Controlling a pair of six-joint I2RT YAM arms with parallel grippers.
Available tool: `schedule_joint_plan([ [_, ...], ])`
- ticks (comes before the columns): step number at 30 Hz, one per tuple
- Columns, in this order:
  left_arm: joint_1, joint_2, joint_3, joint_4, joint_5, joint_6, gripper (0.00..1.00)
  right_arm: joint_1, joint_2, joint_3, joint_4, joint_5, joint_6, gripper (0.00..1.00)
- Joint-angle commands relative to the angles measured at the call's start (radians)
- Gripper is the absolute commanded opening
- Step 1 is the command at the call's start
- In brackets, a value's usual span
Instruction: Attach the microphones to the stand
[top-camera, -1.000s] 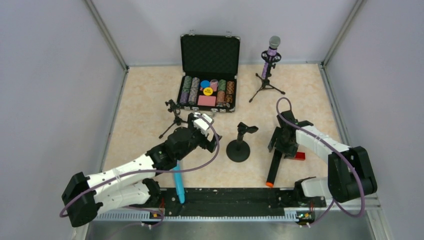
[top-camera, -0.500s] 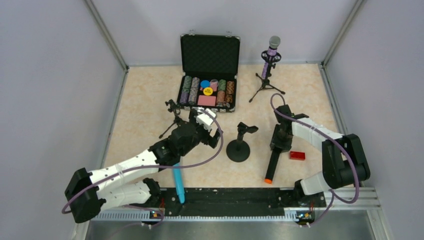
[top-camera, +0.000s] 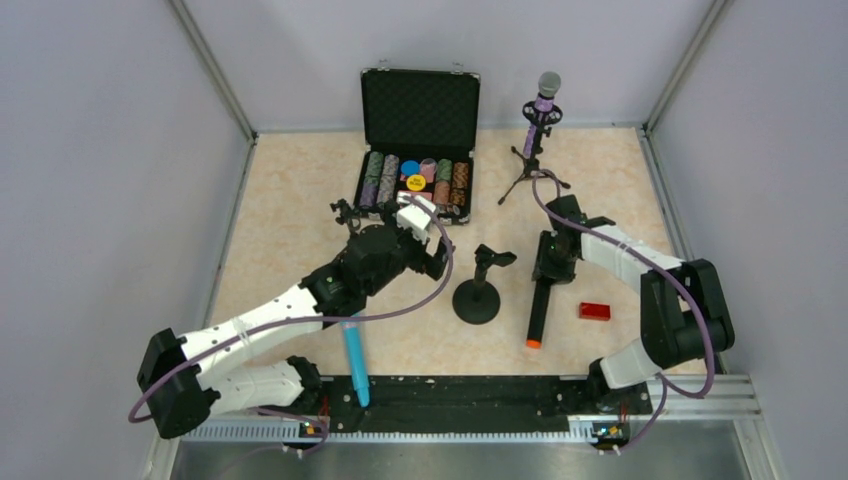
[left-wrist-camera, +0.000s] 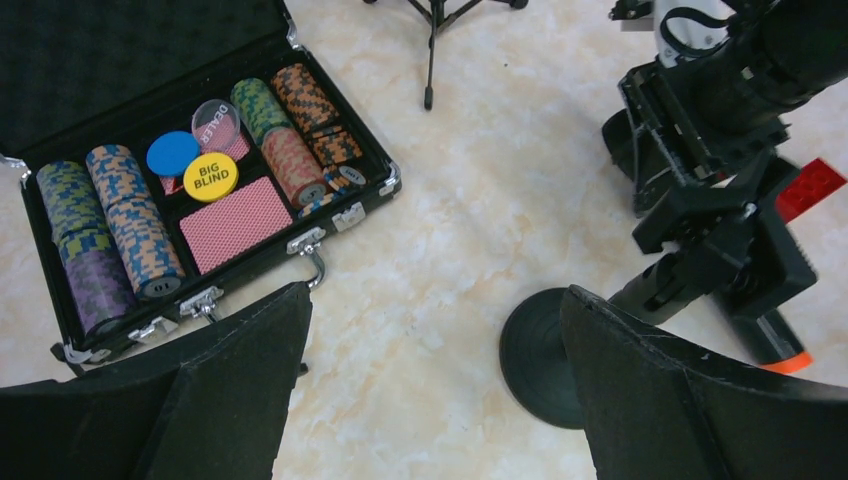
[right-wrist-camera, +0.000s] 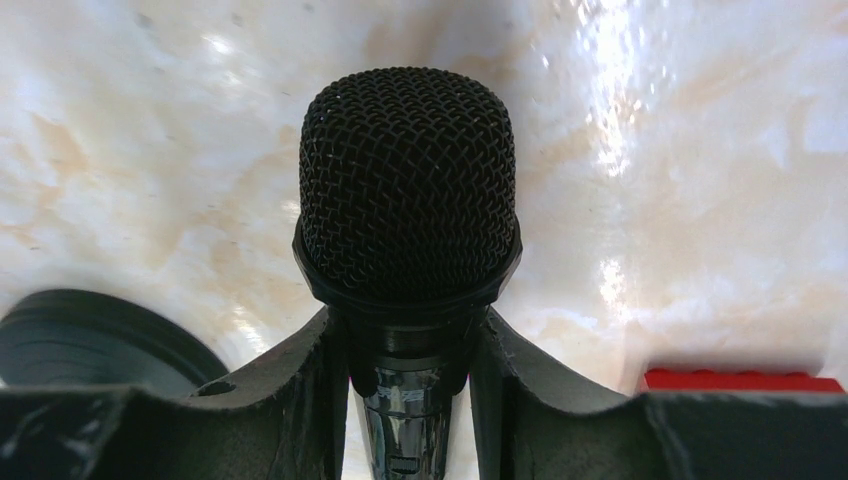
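My right gripper (top-camera: 553, 262) (right-wrist-camera: 410, 350) is shut on the neck of the black microphone (top-camera: 539, 312), just under its mesh head (right-wrist-camera: 408, 180). The microphone's orange end (top-camera: 534, 344) points toward the front edge. To its left stands the round-base stand (top-camera: 478, 297) (left-wrist-camera: 530, 350) with an empty clip (top-camera: 493, 258). My left gripper (top-camera: 432, 255) (left-wrist-camera: 435, 295) hangs open over bare table between the case and this stand. The turquoise microphone (top-camera: 353, 360) lies near the front rail, partly under my left arm. The purple microphone (top-camera: 541, 110) sits upright in a tripod stand at the back.
An open poker chip case (top-camera: 418, 110) (left-wrist-camera: 350, 215) stands at the back centre. A small tripod stand (top-camera: 347, 232) stands just behind my left arm. A red block (top-camera: 594, 311) (right-wrist-camera: 740, 380) lies right of the black microphone. Grey walls enclose the table.
My right gripper has closed on the black microphone and shifted it away from the front edge, toward the back left. My left arm has reached farther toward the case.
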Motion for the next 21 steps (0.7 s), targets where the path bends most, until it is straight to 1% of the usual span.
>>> schedule_joint_plan([
  [1, 0.040, 0.021, 0.098, 0.005, 0.063, -0.038, 0.99, -0.006, -0.033, 0.106, 0.067, -0.015, -0.048, 0.07],
  [6, 0.093, 0.043, 0.143, 0.014, 0.145, -0.091, 0.99, -0.005, -0.070, 0.187, 0.065, 0.012, -0.068, 0.06],
  [13, 0.133, 0.048, 0.162, 0.056, 0.223, -0.142, 0.99, -0.006, -0.136, 0.292, 0.067, 0.042, -0.104, 0.05],
  [18, 0.153, 0.042, 0.161, 0.082, 0.301, -0.172, 0.99, -0.007, -0.200, 0.358, 0.086, 0.006, -0.107, 0.05],
  [21, 0.163, 0.031, 0.153, 0.100, 0.326, -0.175, 0.99, -0.007, -0.266, 0.358, 0.141, -0.014, -0.118, 0.05],
])
